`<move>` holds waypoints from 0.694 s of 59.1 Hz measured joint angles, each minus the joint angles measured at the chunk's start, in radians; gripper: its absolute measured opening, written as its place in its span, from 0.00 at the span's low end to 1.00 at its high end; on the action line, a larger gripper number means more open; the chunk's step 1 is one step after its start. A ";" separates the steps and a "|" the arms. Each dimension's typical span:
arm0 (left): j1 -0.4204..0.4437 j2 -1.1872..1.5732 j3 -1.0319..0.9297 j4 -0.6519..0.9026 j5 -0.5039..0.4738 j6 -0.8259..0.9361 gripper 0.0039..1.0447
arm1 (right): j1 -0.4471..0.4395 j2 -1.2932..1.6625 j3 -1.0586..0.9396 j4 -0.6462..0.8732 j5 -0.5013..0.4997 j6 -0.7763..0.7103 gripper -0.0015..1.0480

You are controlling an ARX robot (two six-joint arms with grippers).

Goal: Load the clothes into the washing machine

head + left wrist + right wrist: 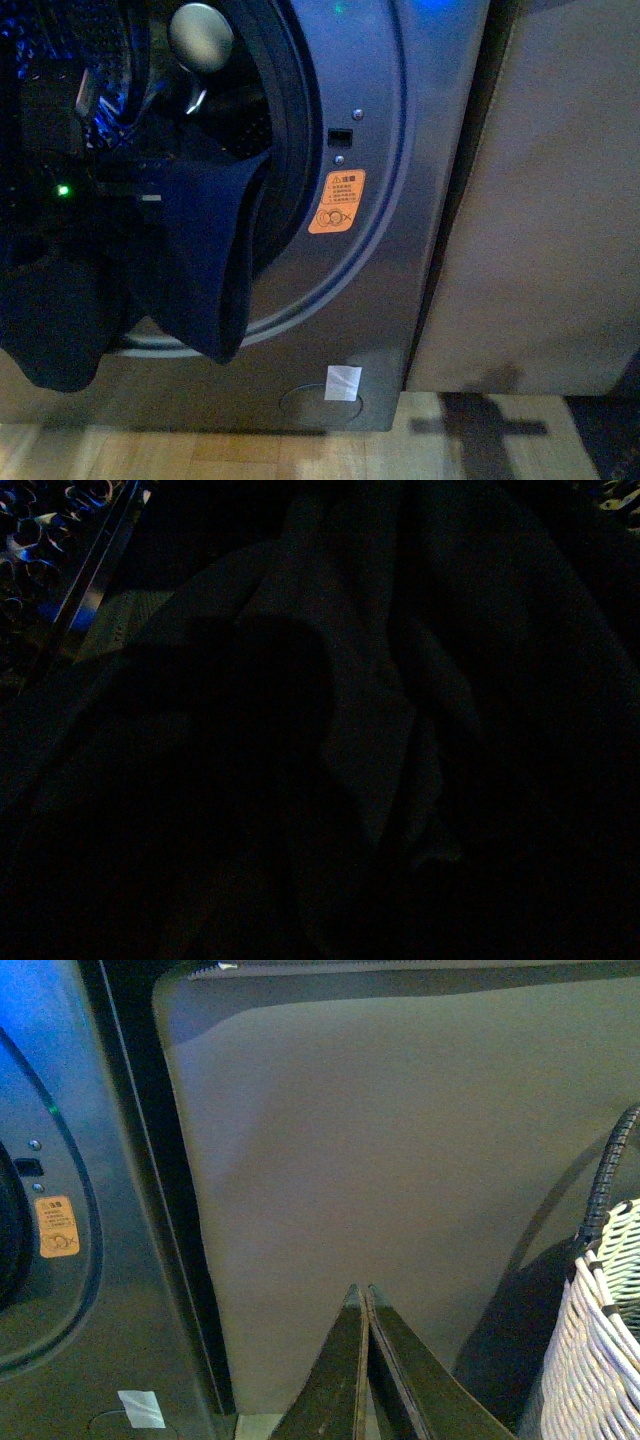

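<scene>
The washing machine (420, 150) takes most of the front view, grey and metallic, with its round mouth open at the upper left. Just beside it on the right stands a plain beige cabinet (540, 200), with a narrow dark gap between the two. The clothes (210, 250) are dark navy. They hang out of the mouth over its lower lip in limp folds, one fold reaching down past the rim and another bundle lower at the left edge. In the right wrist view a white wicker basket (600, 1340) stands in front of the cabinet. The right gripper (361, 1295) is clenched, its two fingers pressed together with nothing between them, facing the cabinet. An orange sticker (336, 202) sits on the machine's front just right of the mouth, and a small white tape (343, 382) lower down. The left wrist view is dark, so the state of the left gripper cannot be told.
</scene>
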 joint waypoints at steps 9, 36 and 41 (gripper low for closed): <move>-0.013 -0.090 -0.095 0.018 0.021 0.000 0.94 | 0.000 0.000 0.000 0.000 0.000 0.000 0.02; -0.013 0.135 0.052 0.350 -0.256 0.470 0.94 | 0.000 0.000 0.000 0.000 0.000 0.000 0.02; -0.018 0.198 0.098 0.463 -0.259 0.599 0.94 | 0.000 0.000 0.000 0.000 0.000 0.000 0.02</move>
